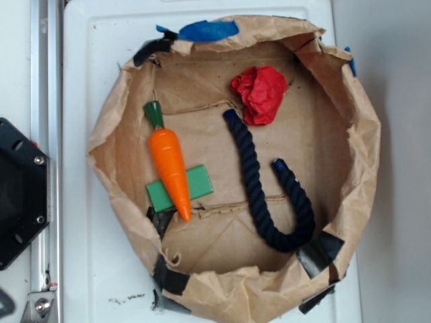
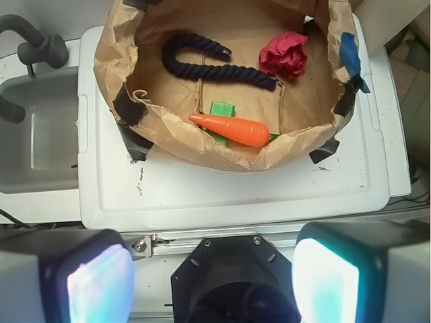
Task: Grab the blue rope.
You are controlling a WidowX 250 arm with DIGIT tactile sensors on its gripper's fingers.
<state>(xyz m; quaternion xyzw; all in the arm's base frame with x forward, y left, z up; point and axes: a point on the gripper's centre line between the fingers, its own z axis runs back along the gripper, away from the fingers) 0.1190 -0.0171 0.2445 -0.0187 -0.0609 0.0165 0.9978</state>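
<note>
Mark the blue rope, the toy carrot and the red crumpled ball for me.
blue rope (image 1: 254, 182): exterior view, on its long straight stretch.
toy carrot (image 1: 169, 161): exterior view, mid orange body.
red crumpled ball (image 2: 283, 55): wrist view, its centre.

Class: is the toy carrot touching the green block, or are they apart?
Touching. The exterior view shows the carrot lying across the green block, overlapping it with no gap.

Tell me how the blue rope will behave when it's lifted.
The rope lies bent in a J, so it is probably floppy and would sag either side of a grip. Its twisted strands look rough, so slipping seems unlikely. The short end may swing or drag across the paper tray.
</note>
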